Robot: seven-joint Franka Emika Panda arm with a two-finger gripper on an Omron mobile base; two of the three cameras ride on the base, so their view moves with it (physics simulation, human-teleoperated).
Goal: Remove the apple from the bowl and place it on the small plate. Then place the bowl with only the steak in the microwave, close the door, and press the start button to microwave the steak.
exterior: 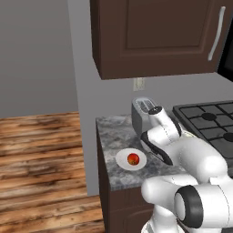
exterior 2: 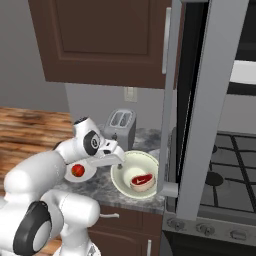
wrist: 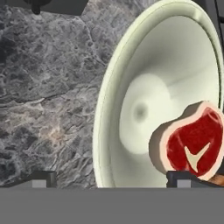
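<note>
Open end effector [wrist: 111,178] straddles the bowl [wrist: 109,109] rim

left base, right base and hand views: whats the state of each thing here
apple: out of the bowl, resting on the small plate
bowl: on the counter, holding only the steak
door: swung open
gripper: open, holding nothing, fingers straddling the bowl's rim, one over the steak, one outside over the counter
toaster: slots empty
</note>
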